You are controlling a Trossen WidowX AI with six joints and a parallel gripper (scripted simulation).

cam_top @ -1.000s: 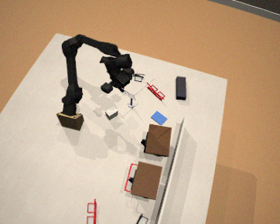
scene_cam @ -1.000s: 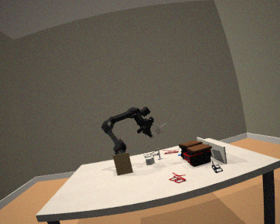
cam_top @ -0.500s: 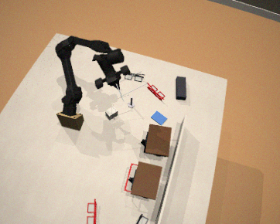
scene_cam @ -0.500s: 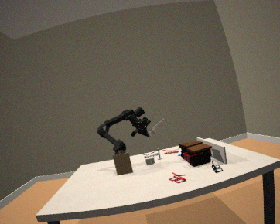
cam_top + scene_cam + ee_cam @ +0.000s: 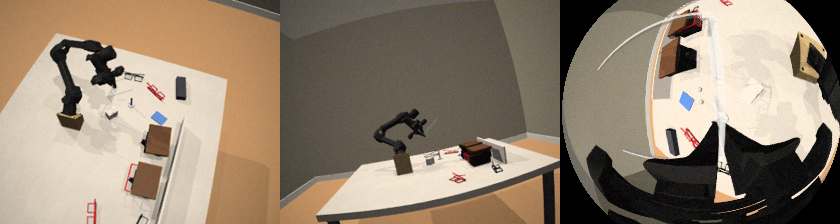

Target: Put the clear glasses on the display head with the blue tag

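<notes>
My gripper (image 5: pixel 115 86) (image 5: pixel 425 135) (image 5: pixel 717 125) is shut on the clear glasses (image 5: pixel 431 123) (image 5: pixel 715 57), high above the table. Their pale frame passes between the fingertips and the thin temples reach outward; the frame looks tilted. Two dark display heads with brown tops stand at a distance from the gripper. The nearer head (image 5: pixel 158 140) (image 5: pixel 670 59) has a bare face and a blue tag (image 5: pixel 158 117) (image 5: pixel 687 101) lies flat on the table beside it. The other head (image 5: pixel 147 180) (image 5: pixel 679 24) wears red glasses (image 5: pixel 128 179).
A white panel (image 5: pixel 170 170) stands behind the heads. Black glasses (image 5: pixel 134 77), red glasses (image 5: pixel 155 92) and a dark case (image 5: pixel 180 88) lie at the far side. A grey block (image 5: pixel 111 114) (image 5: pixel 430 161) and small post (image 5: pixel 131 103) stand near the arm. Other red glasses (image 5: pixel 95 210) (image 5: pixel 458 178) lie apart.
</notes>
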